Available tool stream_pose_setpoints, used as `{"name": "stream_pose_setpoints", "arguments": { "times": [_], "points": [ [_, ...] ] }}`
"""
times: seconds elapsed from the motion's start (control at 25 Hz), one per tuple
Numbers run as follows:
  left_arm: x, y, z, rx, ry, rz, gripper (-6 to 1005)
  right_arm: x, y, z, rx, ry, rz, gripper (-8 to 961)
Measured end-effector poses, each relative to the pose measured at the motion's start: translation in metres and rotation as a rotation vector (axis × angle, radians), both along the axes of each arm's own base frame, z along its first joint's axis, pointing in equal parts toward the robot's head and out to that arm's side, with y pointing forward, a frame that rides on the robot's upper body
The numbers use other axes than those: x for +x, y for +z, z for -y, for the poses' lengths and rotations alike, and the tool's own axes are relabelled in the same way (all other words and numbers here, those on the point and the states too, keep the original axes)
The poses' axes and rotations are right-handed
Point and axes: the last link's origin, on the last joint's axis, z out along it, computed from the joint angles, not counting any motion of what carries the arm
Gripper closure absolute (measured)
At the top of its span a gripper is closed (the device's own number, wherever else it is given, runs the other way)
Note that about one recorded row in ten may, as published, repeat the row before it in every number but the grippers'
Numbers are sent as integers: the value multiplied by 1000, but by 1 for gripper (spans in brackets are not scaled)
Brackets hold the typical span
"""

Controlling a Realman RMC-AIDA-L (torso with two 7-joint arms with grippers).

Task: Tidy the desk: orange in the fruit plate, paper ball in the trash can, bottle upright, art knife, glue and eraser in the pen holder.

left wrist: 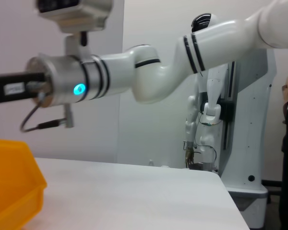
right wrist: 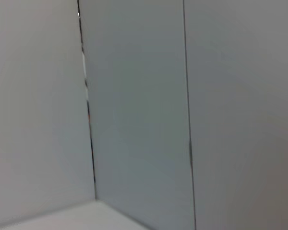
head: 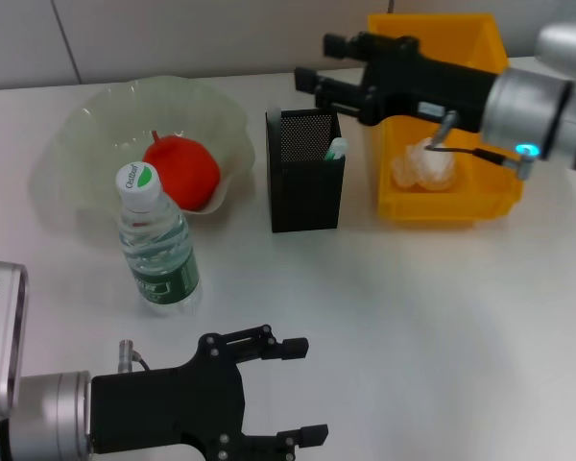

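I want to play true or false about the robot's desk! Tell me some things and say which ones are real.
1. The orange is in the fruit plate. True.
2. The bottle is lying on its side. False: it stands upright, cap on top.
3. The paper ball is in the yellow bin. True.
4. The pen holder is empty. False: something white and green pokes out of it.
5. The right gripper is above and behind the pen holder, with nothing between its fingers. True.
6. The left gripper is holding the bottle. False: it is open near the front edge, apart from the bottle.
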Motion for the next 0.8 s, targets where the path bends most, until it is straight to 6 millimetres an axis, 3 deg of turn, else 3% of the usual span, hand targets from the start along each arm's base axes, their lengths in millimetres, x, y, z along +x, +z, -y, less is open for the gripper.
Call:
{"name": "stream_pose_setpoints", "arguments": {
  "times": [0.08,0.32,0.56,0.8],
  "points": [
    [-1,1,0,12,-4,3,199,3,11,11,14,21,-40,343],
    [-2,2,1,34,-11,8,199,30,37,59,63,62,-97,167],
    [-10,9,1,85,25,21,199,72,33,115,71,95,-11,168],
    [-19,15,0,140,65,53,198,112,-4,158,-14,34,34,169]
  ]
}}
